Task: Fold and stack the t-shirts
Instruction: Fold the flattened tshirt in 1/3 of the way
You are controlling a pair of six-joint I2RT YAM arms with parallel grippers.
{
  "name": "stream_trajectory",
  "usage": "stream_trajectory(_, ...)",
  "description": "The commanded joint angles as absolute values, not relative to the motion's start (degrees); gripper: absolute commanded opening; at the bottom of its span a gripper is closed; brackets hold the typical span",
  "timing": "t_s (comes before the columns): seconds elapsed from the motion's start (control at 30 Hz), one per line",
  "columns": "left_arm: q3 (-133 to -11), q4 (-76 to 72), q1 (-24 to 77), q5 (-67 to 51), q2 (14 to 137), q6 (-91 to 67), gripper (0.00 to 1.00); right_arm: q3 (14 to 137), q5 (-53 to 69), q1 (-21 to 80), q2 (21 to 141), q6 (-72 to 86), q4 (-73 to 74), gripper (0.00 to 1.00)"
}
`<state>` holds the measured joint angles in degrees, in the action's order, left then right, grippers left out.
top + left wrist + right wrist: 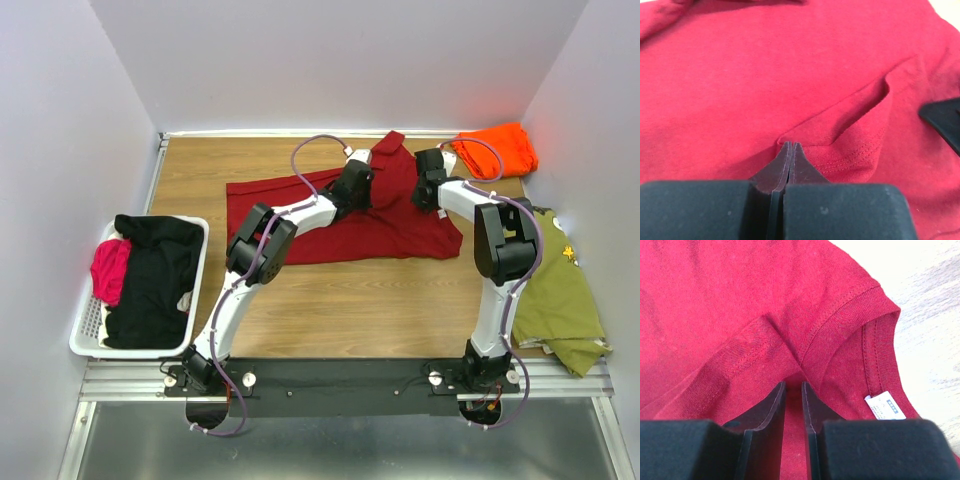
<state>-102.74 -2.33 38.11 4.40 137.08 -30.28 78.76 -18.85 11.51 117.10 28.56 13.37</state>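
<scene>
A dark red t-shirt (330, 225) lies spread across the middle of the table, bunched up between my two grippers. My left gripper (366, 180) is shut, and its tips (791, 145) pinch a puckered fold beside a stitched hem (860, 152). My right gripper (428, 188) is still closing over a thick fold of the same shirt (740, 300), with red cloth showing through the narrow gap between its fingers (793, 384). The ribbed collar (840, 325) and a white neck label (885, 407) sit just right of it. A bright orange t-shirt (497, 148) lies folded at the back right corner.
A white basket (85, 335) at the left edge holds black (150, 280) and pink (110, 270) clothes. An olive green shirt (560, 290) lies along the right side by the right arm's base. Walls close in the table on three sides.
</scene>
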Motion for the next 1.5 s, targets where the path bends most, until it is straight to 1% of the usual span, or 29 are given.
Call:
stream_trajectory(0.0,-102.84,-1.05,38.32,10.72,135.18,-29.36,0.0,77.43,-18.37,11.16,115.75,29.62,14.33,0.27)
stream_trajectory(0.27,-101.78,-2.55,38.15,17.39,131.75,-29.97,0.0,76.2,-17.75,11.16,115.75,29.71,14.33,0.24)
stream_trajectory(0.6,-103.97,-5.1,37.79,19.34,132.97,-29.8,0.0,77.25,-19.6,11.07,116.98,28.74,14.24,0.21)
stream_trajectory(0.7,-105.9,-3.7,37.71,20.12,134.38,-29.35,0.0,79.01,-20.3,11.08,118.21,28.39,14.33,0.2)
stream_trajectory(0.83,-107.05,2.26,37.0,20.13,134.91,-29.36,0.0,80.33,-20.65,11.16,118.92,28.3,14.33,0.2)
stream_trajectory(0.93,-103.11,3.08,36.3,20.13,132.28,-29.36,0.0,80.24,-21.61,11.08,117.78,28.3,14.33,0.27)
stream_trajectory(0.97,-102.05,3.34,36.04,20.13,130.8,-29.36,0.0,80.33,-22.06,11.07,117.43,27.95,14.33,0.32)
stream_trajectory(1.07,-100.37,6.05,35.25,20.13,129.64,-29.36,0.0,81.12,-22.94,11.16,116.9,27.07,14.33,0.42)
stream_trajectory(1.1,-101.07,7.2,35.24,34.57,129.73,-36.58,0.46,81.91,-22.85,11.16,116.89,26.81,14.33,0.44)
stream_trajectory(1.17,-101.6,9.58,35.24,34.89,130.08,-36.74,0.48,82.7,-22.85,11.16,117.24,26.28,14.33,0.46)
stream_trajectory(1.37,-100.46,9.67,35.24,33.23,130.34,-35.69,0.55,86.56,-20.93,11.07,119.53,24.96,14.33,0.46)
stream_trajectory(1.47,-100.55,9.4,35.24,31.82,130.17,-34.9,0.55,88.06,-20.13,11.16,120.23,24.52,14.33,0.46)
